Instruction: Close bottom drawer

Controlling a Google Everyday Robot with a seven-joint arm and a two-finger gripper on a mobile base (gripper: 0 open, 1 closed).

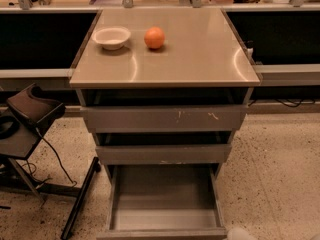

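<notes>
Three grey drawers stack in the cabinet at the middle of the frame. The one you care about, the bottom drawer point(162, 204), is the lowest. It stands pulled well out towards the lower edge of the frame, so you look down onto the bare grey floor of its shallow tray. Its plain front strip runs along the very bottom of the picture.

Your hand point(240, 233) shows only as a pale rounded shape at the bottom edge, right of centre. It sits just beside the right end of that front strip. You cannot tell whether they touch, but the hand is spread.

Above the tray, the middle drawer front point(164, 154) sits further back. Above that is the widest drawer front point(164, 119), with white scratch marks right of its centre. Both show a dark gap over their upper edge.

The bench point(200, 49) caps the cabinet in the upper middle of the frame. On its upper left stand a white bowl point(111, 37) and an orange point(154, 37), near each other but apart.

At the left of the frame you have a dark stand point(30, 109) with a cable point(55, 154) hanging from it. A black leg point(80, 199) slants down the speckled floor point(280, 174), near the drawer's left side but apart from it.
</notes>
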